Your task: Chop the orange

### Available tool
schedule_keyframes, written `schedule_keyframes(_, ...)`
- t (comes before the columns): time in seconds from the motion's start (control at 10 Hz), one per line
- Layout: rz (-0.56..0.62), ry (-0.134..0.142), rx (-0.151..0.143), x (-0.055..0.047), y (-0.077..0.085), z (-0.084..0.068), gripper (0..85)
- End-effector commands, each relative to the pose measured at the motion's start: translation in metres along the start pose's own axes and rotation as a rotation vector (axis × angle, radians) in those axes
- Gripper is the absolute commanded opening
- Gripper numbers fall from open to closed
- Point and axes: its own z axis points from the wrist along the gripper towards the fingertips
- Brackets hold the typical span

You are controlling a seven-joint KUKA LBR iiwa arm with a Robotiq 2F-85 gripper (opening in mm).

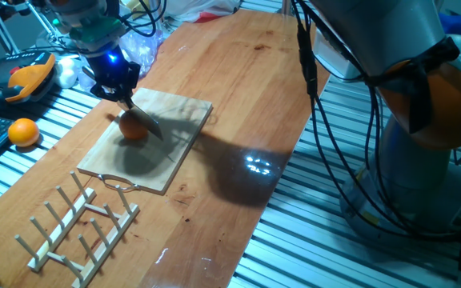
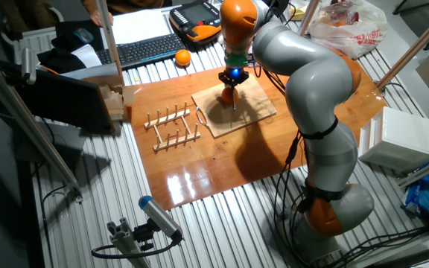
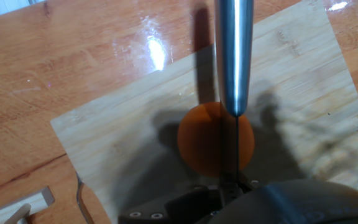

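The orange (image 1: pixel 132 130) (image 2: pixel 228 94) (image 3: pixel 199 146) sits whole on a pale wooden cutting board (image 1: pixel 178 132) (image 2: pixel 248 112) (image 3: pixel 303 74). My gripper (image 1: pixel 119 90) (image 2: pixel 232 78) (image 3: pixel 232 185) hangs directly over it, shut on a knife. The steel blade (image 1: pixel 148 123) (image 3: pixel 234 56) slants down across the top of the fruit. In the hand view its thin edge runs as a dark line over the orange, right of its middle. Whether the edge has entered the skin I cannot tell.
A second orange (image 1: pixel 23 132) (image 2: pixel 182 56) lies off the board on the slatted metal table. An orange-and-black handheld device (image 1: pixel 29 78) (image 2: pixel 199 30) and a keyboard (image 2: pixel 144 48) are behind it. A wooden dish rack (image 1: pixel 78 228) (image 2: pixel 171 126) stands beside the board's handle end.
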Motion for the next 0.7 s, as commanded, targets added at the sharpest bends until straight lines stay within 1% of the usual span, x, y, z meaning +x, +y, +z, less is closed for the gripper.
schedule_keyframes(0.0,-0.001,0.002,-0.003,-0.0006,0.0,-0.0001,0.0)
schedule_keyframes(0.6,0.003,0.001,-0.008,-0.0001,0.0019,0.0041,0.0)
